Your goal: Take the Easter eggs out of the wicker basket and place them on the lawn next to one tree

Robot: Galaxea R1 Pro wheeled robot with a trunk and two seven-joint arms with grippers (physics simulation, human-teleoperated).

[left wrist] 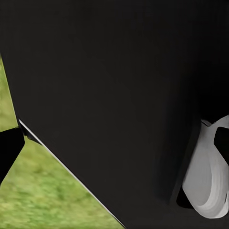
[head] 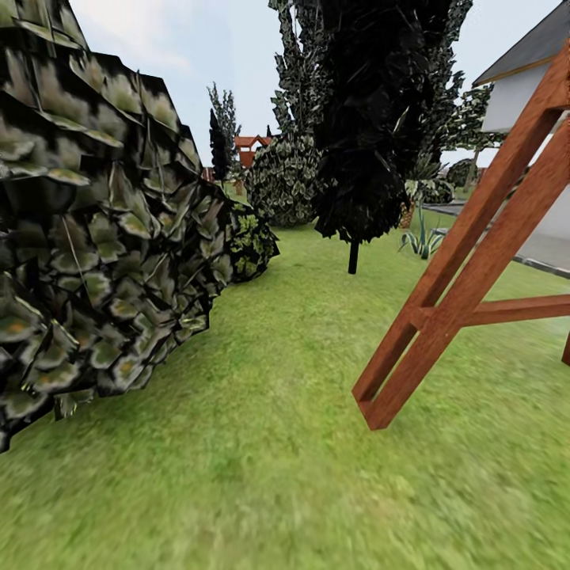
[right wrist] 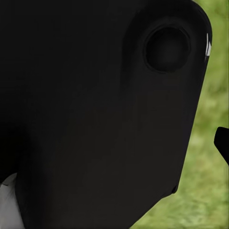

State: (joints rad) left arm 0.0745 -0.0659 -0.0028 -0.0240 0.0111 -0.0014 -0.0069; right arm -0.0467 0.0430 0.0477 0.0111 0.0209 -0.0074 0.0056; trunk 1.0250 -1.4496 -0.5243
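Just lawn (head: 261,443) ahead with a big leafy bush (head: 95,237) on the left, a wooden frame (head: 467,269) on the right; can't tell the fingers' state, both wrist cameras blocked by dark robot body.

- A home garden outdoors: the lawn (head: 269,443) of short green grass spreads across the ground.
- A big leafy shrub (head: 95,229) stands on the grass, with dark narrow trees (head: 372,119) farther back.
- A slanted wooden frame (head: 467,269) rests on the grass.
- A white house (head: 526,95) stands beyond the frame, and a red-roofed house (head: 249,148) far off under pale sky.
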